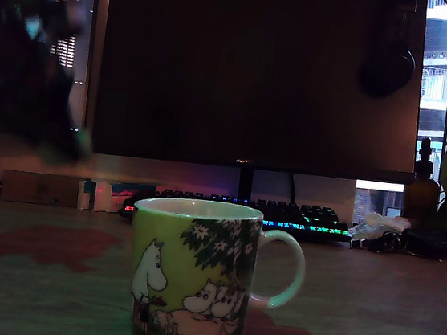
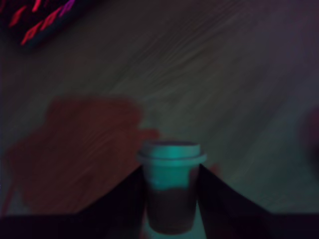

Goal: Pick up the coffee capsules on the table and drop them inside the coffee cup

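Jaws clamping mint capsule (image 2: 171, 186), above table (image 2: 224, 74)

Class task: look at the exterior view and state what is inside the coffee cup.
Only the coffee cup rim and a strip of pale inner wall show; its bottom is hidden by the near wall, so contents cannot be told.

Exterior camera low on table (image 1: 400, 317); wrist overhead.
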Controlling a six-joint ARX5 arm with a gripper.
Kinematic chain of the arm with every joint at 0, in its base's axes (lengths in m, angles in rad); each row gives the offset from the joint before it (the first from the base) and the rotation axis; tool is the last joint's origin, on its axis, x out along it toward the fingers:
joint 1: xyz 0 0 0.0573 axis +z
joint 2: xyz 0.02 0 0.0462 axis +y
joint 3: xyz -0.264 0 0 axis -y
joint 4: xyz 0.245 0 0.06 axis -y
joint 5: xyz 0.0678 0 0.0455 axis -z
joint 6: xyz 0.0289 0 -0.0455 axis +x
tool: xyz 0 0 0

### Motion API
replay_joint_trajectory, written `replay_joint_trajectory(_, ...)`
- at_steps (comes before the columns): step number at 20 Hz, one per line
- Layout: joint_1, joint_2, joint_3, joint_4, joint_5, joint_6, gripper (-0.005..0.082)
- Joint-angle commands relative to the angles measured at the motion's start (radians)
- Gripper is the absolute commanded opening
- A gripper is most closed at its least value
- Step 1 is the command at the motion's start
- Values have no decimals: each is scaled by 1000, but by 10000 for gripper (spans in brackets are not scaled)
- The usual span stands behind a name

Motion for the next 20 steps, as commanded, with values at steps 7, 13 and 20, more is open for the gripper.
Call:
replay_joint_trajectory(7, 0, -155, -2, -37, 82, -34, 228)
replay_joint_trajectory(13, 0, -179, -24, 14, 114, -77, 228)
replay_joint_trajectory(20, -33, -304, -177, 222, 98, -203, 228)
